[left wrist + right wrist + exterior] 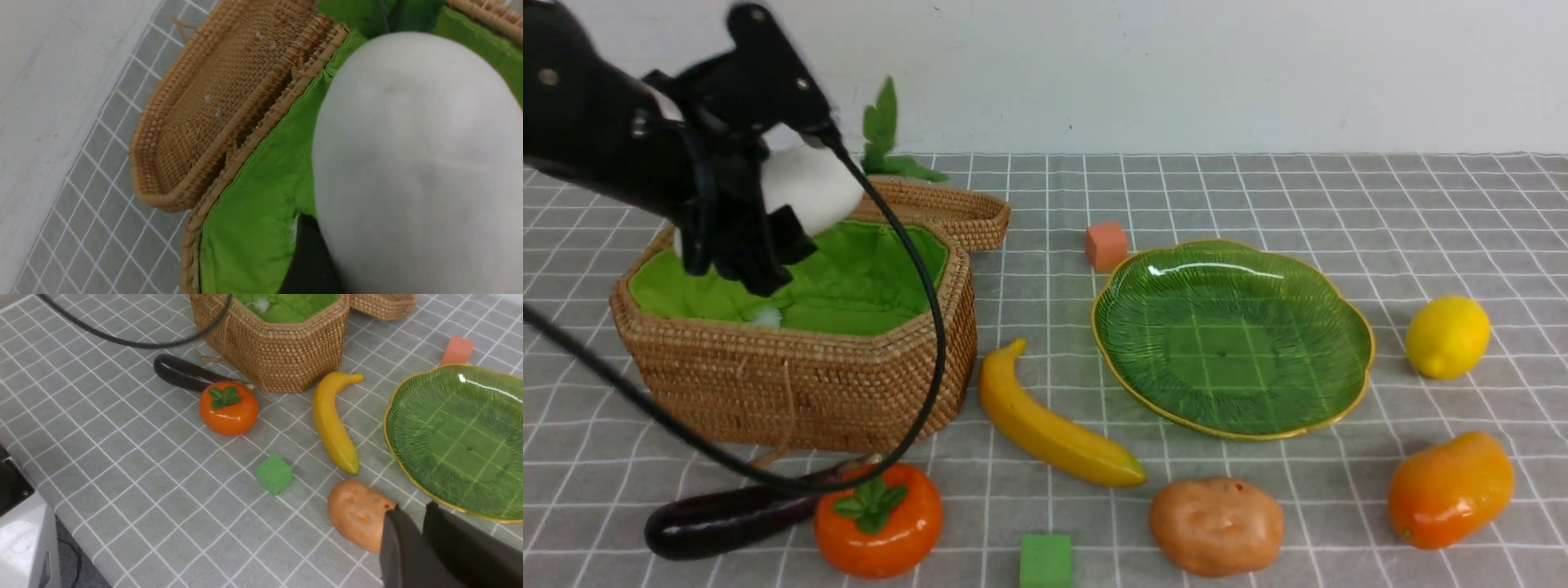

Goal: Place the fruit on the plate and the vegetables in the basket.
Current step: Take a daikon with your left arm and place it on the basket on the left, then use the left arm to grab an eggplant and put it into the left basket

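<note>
The big wicker basket [800, 384] sits at the left of the front view, its lid [947, 208] open behind it. The green plate [1233, 335] lies bare at the middle right.

The left gripper [768, 253] holds the white radish [813, 192] above the basket's green lining. The left wrist view shows this radish, very close, and the lid's woven inside.

The banana [1045, 425] lies between the basket and the plate. The eggplant [719, 523] is at the lower left, touching the persimmon [878, 523]. The potato [1217, 527] is at the bottom middle.

Only the front view shows the mango [1450, 490] at the lower right and the lemon [1447, 336] above it.

Only the right wrist view shows the right gripper [410, 508]. It is high above the table, with its fingers close together and nothing between them.
</note>
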